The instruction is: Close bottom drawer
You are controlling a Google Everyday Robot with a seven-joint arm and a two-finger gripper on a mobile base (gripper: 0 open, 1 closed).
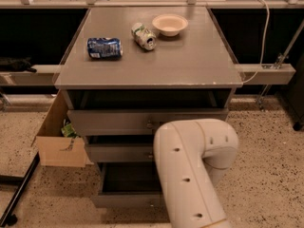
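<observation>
Speckled floor (266,170), open grey bottom drawer (124,199), gripper unseen

A blue can (104,48), I think, lies left of the can (144,36) and bowl (170,24) on the tabletop (190,65); the bottom drawer (123,201) juts out below; the gripper is out of view.

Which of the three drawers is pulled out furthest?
The bottom drawer: the deepest open interior shows behind its front; the two above show less. The hand is out of view, past the white arm.

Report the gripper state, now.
Gripper: not in view, somewhere beyond the white arm that fills the lower right, in front of the open bottom drawer. Holding anything: cannot be told.
</observation>
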